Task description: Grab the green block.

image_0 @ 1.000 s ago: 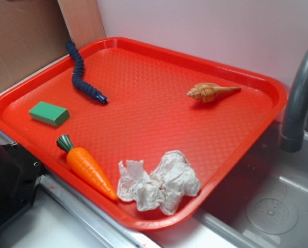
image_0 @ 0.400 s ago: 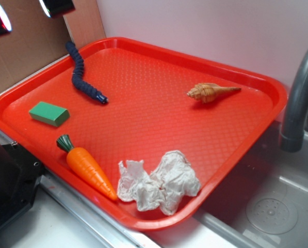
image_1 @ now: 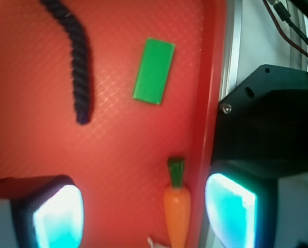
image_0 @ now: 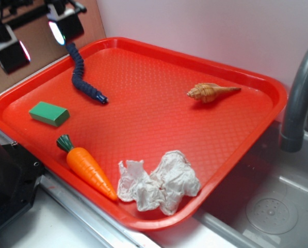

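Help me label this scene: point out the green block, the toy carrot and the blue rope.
green block (image_1: pixel 154 71), wrist view, middle of its top face
toy carrot (image_0: pixel 89 169), exterior view, orange body
blue rope (image_0: pixel 80 72), exterior view, mid-length

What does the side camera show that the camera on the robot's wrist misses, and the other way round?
Only the exterior view shows the seashell, the crumpled paper and the grey faucet. Only the wrist view shows the black mount just outside the tray's rim. Both show the red tray, the green block, the toy carrot, the dark blue rope and the open gripper.
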